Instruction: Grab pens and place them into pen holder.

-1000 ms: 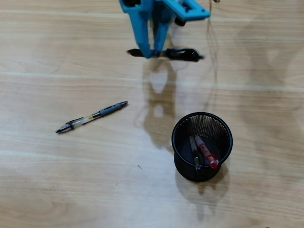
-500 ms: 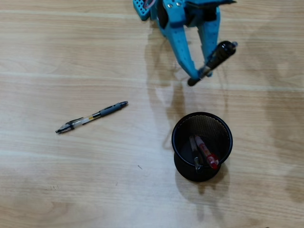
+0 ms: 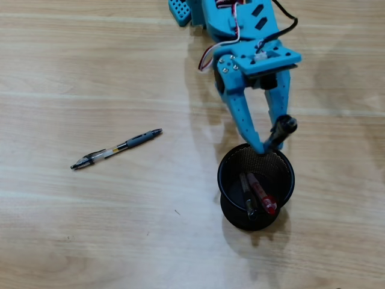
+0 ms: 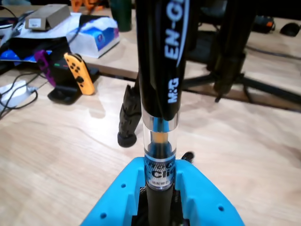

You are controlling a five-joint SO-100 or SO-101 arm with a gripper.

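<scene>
In the overhead view my blue gripper is shut on a black pen and holds it over the far rim of the black mesh pen holder. Two pens stand inside the holder, one dark and one red. Another black pen with a clear middle lies on the wooden table to the left, well apart from the holder. In the wrist view the held pen rises straight up between the blue jaws. The holder is partly in that view, low between the jaws.
The arm's blue body enters from the top of the overhead view. In the wrist view, an orange controller, boxes and cables lie at the far left, a dark tripod stands at the back, and a small black object stands just beyond the pen.
</scene>
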